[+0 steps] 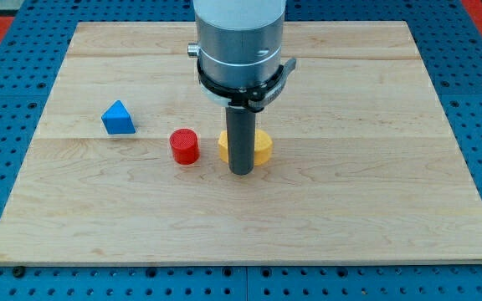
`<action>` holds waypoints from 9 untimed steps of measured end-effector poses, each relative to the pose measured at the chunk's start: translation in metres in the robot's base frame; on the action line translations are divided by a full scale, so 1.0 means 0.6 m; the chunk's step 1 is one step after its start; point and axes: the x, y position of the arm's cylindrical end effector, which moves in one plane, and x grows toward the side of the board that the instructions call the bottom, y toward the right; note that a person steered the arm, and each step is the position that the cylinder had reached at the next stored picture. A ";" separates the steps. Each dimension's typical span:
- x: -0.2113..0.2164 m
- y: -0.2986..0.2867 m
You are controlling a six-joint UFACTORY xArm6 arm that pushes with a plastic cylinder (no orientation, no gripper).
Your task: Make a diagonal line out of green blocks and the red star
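My tip [241, 171] rests on the tabletop [375, 209], a bare rod with no hand and holding nothing, right in front of two yellow blocks [262, 146] and partly hiding them. A red cylinder [184, 145] stands just to the view's left, and a blue triangular block [118, 118] farther left. No green blocks or red star show among these 4.

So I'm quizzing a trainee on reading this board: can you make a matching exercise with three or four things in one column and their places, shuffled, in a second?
Column one:
1. blue block
2. red cylinder
3. yellow blocks
4. my tip

Column two:
A. partly hidden behind the rod, touching or nearly touching it
B. farthest toward the view's left
C. just in front of the yellow blocks, near the board's middle
D. between the blue block and the yellow blocks, apart from both

Pairs: 1-B, 2-D, 3-A, 4-C
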 end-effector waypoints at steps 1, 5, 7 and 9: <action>0.004 0.025; -0.106 0.260; -0.372 0.176; -0.433 -0.026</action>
